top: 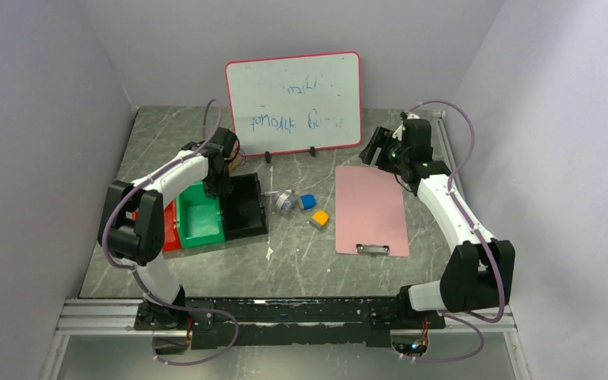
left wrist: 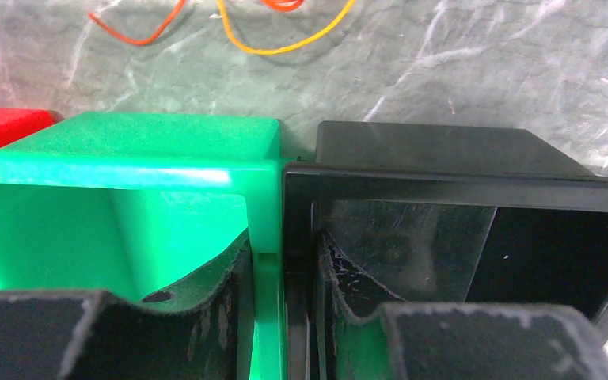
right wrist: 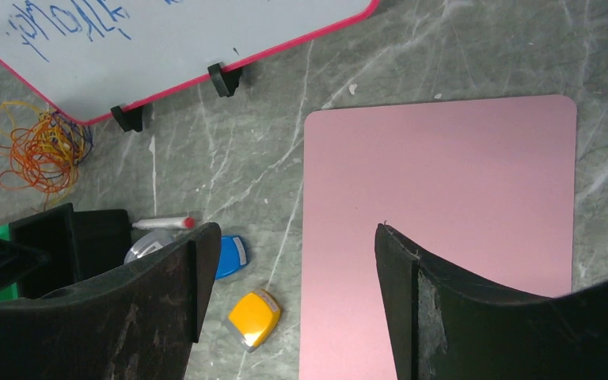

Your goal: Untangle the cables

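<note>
Showing cables (right wrist: 41,149) lying knotted left of the whiteboard (right wrist: 166,47), none separated; presenting right gripper (right wrist: 294,237) spread, empty; straddling adjoining bin walls (left wrist: 273,206) with left gripper (left wrist: 283,269), grip untellable.

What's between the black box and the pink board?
A blue thing, a yellow thing, a grey lump, a marker: right wrist view shows them.

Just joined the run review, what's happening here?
Nobody holds the cables yet; the tangle lies untouched by the whiteboard. The left gripper straddles the adjoining walls of the green bin and black bin; whether it grips them is unclear. The right gripper hangs open, empty, by the pink clipboard.
</note>
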Controlling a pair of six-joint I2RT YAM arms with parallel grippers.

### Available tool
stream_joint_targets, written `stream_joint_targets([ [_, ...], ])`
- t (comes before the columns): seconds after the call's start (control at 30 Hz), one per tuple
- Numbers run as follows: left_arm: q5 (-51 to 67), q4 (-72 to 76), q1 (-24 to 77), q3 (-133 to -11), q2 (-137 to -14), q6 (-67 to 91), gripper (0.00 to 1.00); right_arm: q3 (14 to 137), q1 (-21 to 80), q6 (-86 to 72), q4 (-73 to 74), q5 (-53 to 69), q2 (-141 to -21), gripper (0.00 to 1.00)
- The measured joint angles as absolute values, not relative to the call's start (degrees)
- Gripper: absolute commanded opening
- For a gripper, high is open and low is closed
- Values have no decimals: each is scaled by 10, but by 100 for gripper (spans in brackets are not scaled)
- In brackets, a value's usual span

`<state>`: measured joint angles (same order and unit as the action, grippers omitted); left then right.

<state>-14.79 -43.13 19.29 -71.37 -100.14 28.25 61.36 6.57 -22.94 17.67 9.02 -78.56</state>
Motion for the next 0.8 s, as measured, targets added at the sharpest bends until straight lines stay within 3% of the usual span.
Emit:
stream_joint_targets([
  [0.47, -193, -438, 174, -685, -967, 326, 11, 614, 80, -231, 177, 83, -787, 75],
  [0.8, -181, -433, 170, -683, -980, 335, 18, 614, 82, -231, 179, 81, -789, 75],
])
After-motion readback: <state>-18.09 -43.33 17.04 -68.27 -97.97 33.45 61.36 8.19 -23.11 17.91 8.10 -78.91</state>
